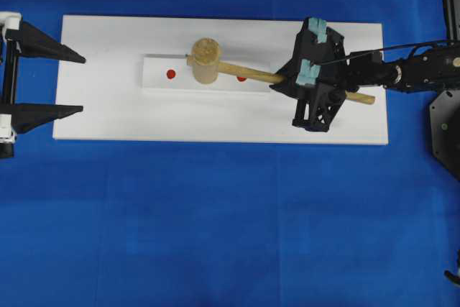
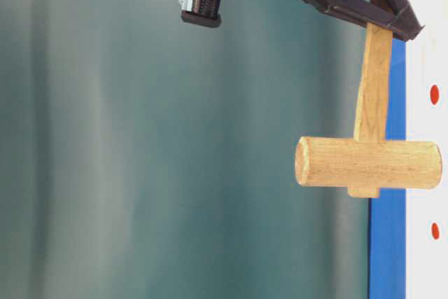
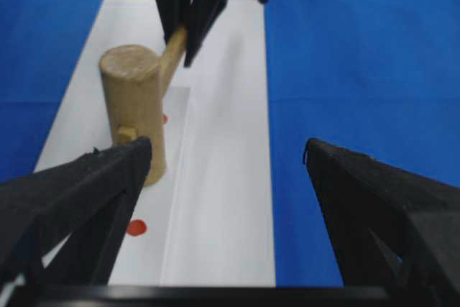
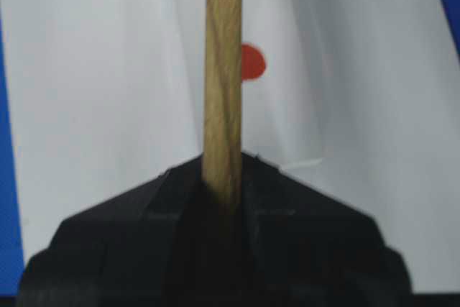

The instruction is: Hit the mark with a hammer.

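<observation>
The left gripper (image 1: pixel 81 84) waits at the white board's (image 1: pixel 108 120) left edge, jaws spread wide. On the raised white block (image 1: pixel 157 80) beyond, the hammer (image 1: pixel 205 60) head hides the mark, leaving both outer dots (image 1: pixel 171 74) visible. Farther along, the right gripper (image 1: pixel 305 73) is clamped on the handle.

The hammer (image 1: pixel 205 60) is pale, unvarnished wood with visible grain, the white block (image 1: pixel 154 77) and the white board (image 1: pixel 108 113) under it look smooth and matt, the blue table (image 1: pixel 215 213) covering looks matt, and the right end effector (image 1: pixel 310 70) is black plastic.
</observation>
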Robot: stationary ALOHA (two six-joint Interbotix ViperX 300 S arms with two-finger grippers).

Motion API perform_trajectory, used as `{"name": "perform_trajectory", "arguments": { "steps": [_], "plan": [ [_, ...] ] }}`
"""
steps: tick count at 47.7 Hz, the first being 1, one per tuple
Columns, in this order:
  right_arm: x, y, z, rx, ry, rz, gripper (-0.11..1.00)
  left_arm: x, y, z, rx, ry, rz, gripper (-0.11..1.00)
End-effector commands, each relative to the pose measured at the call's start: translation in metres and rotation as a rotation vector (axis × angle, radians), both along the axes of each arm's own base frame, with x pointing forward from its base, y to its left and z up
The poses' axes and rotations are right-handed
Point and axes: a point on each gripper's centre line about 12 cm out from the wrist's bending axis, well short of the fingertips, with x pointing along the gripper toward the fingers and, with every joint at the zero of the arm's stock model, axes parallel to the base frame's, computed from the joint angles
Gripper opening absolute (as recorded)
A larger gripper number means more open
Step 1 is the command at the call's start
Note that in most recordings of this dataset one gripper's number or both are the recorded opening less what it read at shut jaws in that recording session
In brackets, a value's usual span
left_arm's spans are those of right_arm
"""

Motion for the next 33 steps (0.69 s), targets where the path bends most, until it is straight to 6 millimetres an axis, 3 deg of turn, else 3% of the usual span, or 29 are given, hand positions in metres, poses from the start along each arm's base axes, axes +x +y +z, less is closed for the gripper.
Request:
{"name": "perform_trajectory", "arguments": {
  "steps": [1,15,21,33],
  "plan": [
    [0.005,-0.001,0.013,-0.011,-0.042,-0.006,0.01,0.001,0.0,0.003,-0.004,-0.009,0.003,0.91],
    [-0.01,-0.004,0.051,-0.057,-0.156,-0.039,0.01,0.001,0.0,0.003,-0.018,-0.01,0.005,0.91],
    [-0.033,0.0,0.069,-0.062,-0.223,-0.034,0.01,0.0,0.0,0.003,-0.018,-0.011,0.005,0.91],
    [-0.069,0.007,0.08,-0.065,-0.296,-0.027,0.01,0.0,0.0,0.003,-0.018,-0.013,0.005,0.91]
  ]
}}
